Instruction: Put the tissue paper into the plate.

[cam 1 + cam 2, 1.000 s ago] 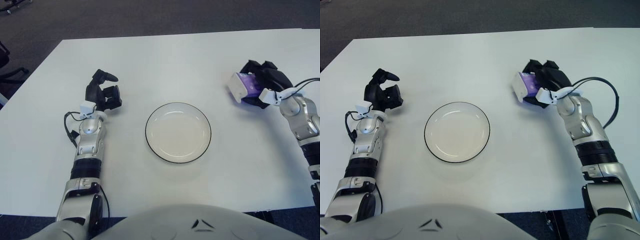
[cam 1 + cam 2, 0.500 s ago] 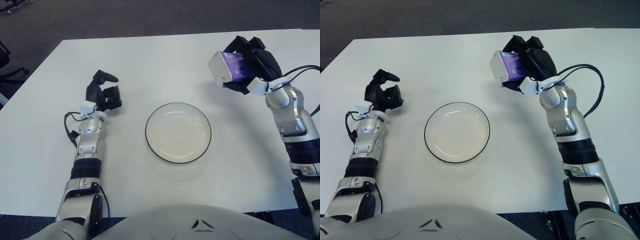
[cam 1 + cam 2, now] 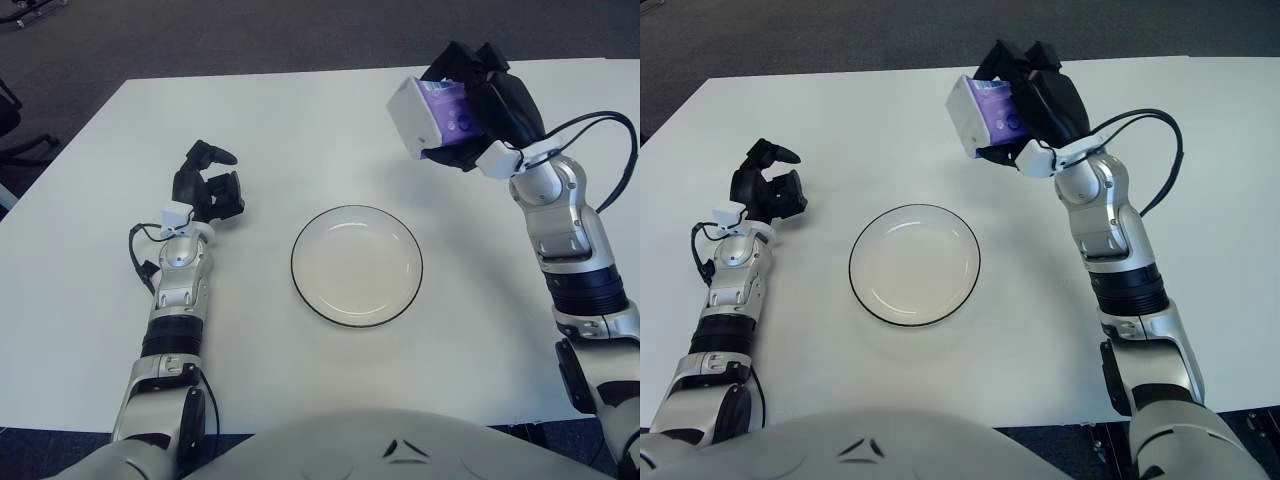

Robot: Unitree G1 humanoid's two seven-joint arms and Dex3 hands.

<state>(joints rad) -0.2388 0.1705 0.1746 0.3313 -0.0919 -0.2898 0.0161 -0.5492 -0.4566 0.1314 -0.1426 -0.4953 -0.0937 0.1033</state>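
Above the far right part of the white table (image 3: 300, 120), the right hand (image 3: 490, 95) holds the tissue paper (image 3: 430, 115), a small white and purple pack, raised clear of the tabletop. Its dark fingers (image 3: 1040, 95) curl around the pack from behind and from the right, gripping it firmly, so that the white end face of the pack points toward the robot's left. The pack shows beyond and to the right of the plate (image 3: 356, 265), not over it. The right forearm slopes up from the near right edge of the table to the wrist, with a black cable looping beside it.

The plate, white with a thin dark rim, lies flat near the middle of the table and holds nothing. The left hand (image 3: 205, 190) shows to the left of the plate, well apart from it, its fingers loosely bent with one finger standing out above the others, grasping nothing. Whether it touches the table cannot be told
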